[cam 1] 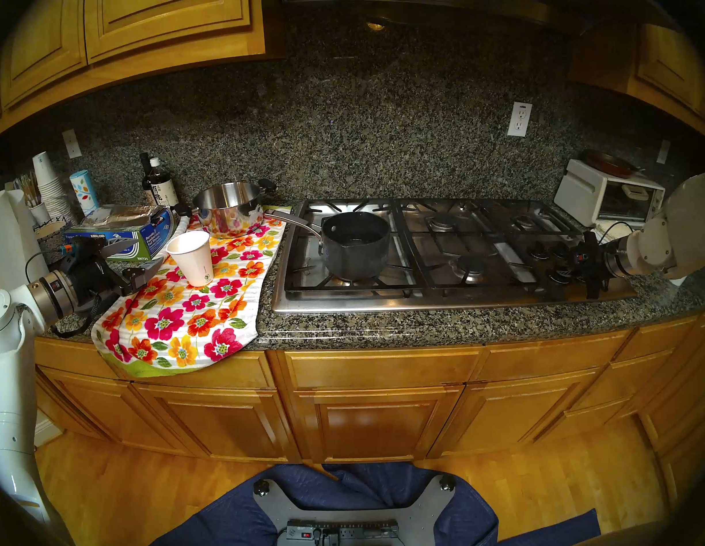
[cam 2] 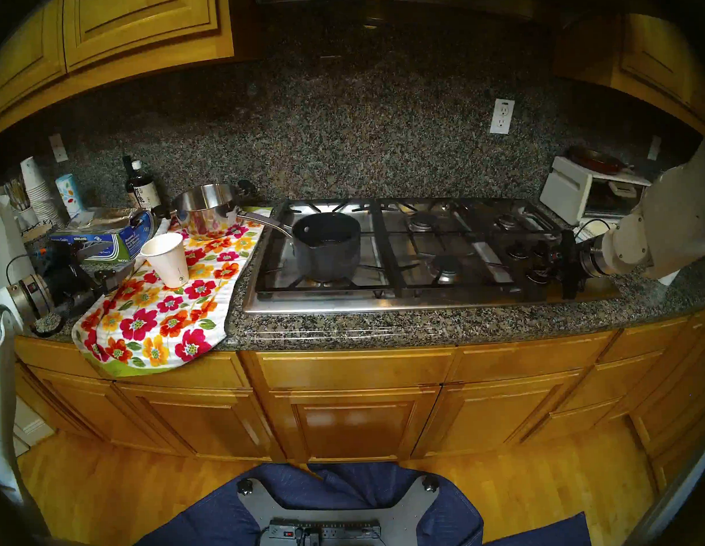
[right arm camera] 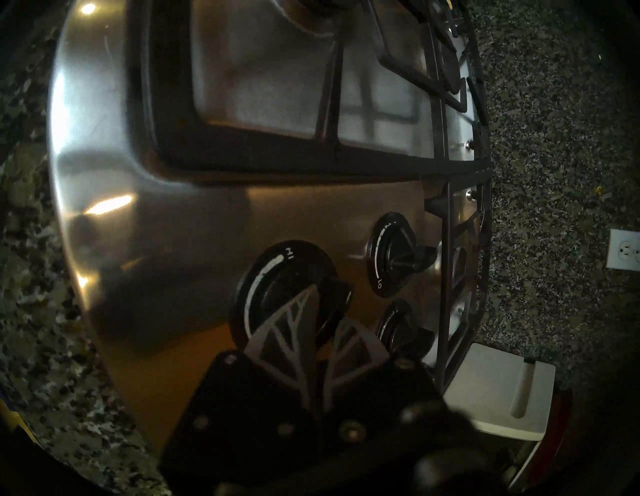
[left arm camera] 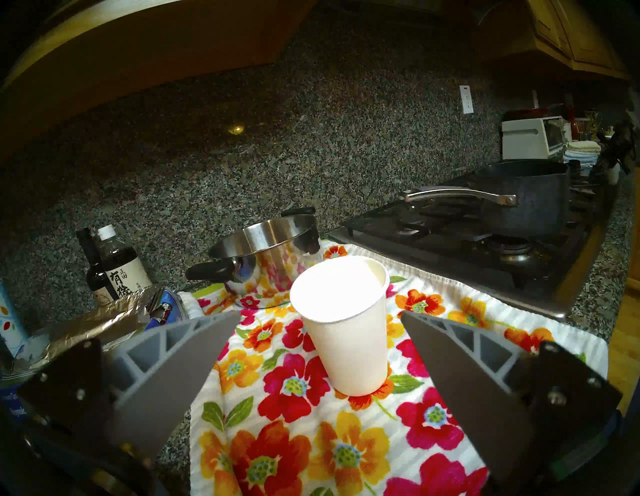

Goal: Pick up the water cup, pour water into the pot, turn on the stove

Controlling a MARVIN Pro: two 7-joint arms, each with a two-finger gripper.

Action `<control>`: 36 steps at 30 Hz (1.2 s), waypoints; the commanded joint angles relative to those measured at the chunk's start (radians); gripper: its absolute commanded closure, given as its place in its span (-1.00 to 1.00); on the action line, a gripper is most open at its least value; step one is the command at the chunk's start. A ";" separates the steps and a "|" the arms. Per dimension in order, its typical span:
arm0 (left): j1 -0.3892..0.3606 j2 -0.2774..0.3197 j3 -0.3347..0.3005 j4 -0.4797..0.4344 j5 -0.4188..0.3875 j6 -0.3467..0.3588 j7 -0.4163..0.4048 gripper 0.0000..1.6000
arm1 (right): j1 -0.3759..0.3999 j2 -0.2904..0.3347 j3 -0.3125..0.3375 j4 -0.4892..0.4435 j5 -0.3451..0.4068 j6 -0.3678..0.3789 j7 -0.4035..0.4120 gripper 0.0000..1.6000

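Water cup [cam 1: 192,258] upright on floral towel [cam 1: 185,316], left of the stove [cam 1: 442,255], nothing gripping it. Left gripper [left arm camera: 317,320] spread wide, empty, fingers [left arm camera: 194,350] either side of the cup in the wrist view but short of it, no contact. Pot [cam 1: 356,246] on the front-left burner, handle pointing toward the steel pot [cam 1: 229,209]; a little liquid glints inside, level unclear. Right gripper [right arm camera: 320,320] clenched on a black knob [right arm camera: 287,294] at the stove's right end, fingertips pinching its grip bar. Head views show that gripper only as a dark lump [cam 1: 574,259]. No flame visible.
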 commanded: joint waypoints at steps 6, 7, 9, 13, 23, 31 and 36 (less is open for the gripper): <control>-0.018 0.012 -0.018 -0.020 -0.011 -0.003 -0.003 -1.00 | 0.015 -0.025 -0.061 -0.023 -0.101 0.016 -0.106 1.00; -0.018 0.012 -0.018 -0.020 -0.011 -0.003 -0.003 -1.00 | 0.015 -0.029 -0.063 -0.024 -0.111 0.017 -0.115 1.00; -0.018 0.012 -0.018 -0.020 -0.011 -0.003 -0.003 -1.00 | 0.022 -0.034 -0.064 -0.033 -0.113 0.016 -0.120 1.00; -0.018 0.012 -0.018 -0.020 -0.011 -0.003 -0.003 -1.00 | 0.024 -0.039 -0.059 -0.043 -0.113 0.014 -0.130 1.00; -0.018 0.012 -0.018 -0.020 -0.011 -0.003 -0.003 -1.00 | 0.003 -0.053 -0.011 -0.085 -0.085 0.032 -0.144 1.00; -0.018 0.012 -0.018 -0.020 -0.011 -0.003 -0.002 -1.00 | -0.018 -0.040 0.039 -0.096 -0.013 0.043 -0.114 1.00; -0.018 0.012 -0.018 -0.020 -0.011 -0.003 -0.002 -1.00 | -0.036 -0.037 0.059 -0.091 0.035 0.043 -0.086 1.00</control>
